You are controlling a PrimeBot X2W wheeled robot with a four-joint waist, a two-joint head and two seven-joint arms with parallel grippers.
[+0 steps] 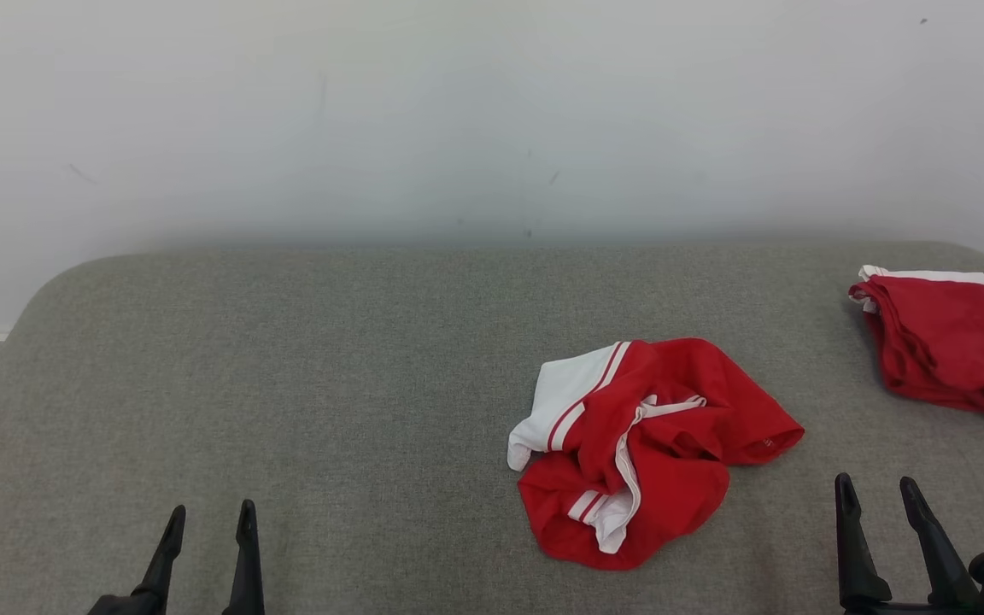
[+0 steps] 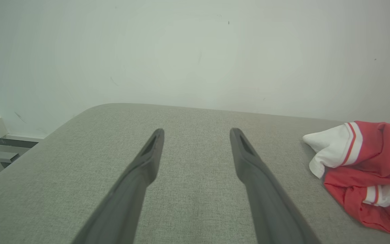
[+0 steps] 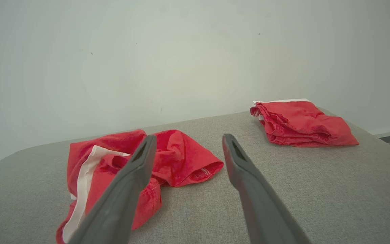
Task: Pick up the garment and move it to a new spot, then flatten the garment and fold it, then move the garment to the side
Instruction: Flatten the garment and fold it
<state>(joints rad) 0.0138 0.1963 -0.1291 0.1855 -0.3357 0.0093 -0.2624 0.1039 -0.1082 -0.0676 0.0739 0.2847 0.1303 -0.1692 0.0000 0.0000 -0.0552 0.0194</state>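
— Tool: left gripper (image 1: 212, 509), right gripper (image 1: 875, 481)?
— Both spread wide, empty, at the table's (image 1: 287, 384) near edge.
— Task item?
— Crumpled red-and-white garment (image 1: 654, 444), right of centre; folded red garment (image 1: 945, 342) at far right corner. Hem mark possibly writing, unreadable.

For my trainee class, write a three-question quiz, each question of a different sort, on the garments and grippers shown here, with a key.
1. True or false: the crumpled red-and-white garment lies nearer the left gripper than the right gripper.
2. The folded red garment sits toward which side of the grey fabric-covered surface? A left, B middle, C right.
3. Fill in: both grippers' jaws stand ___.
Key: 1 false; 2 C; 3 open.
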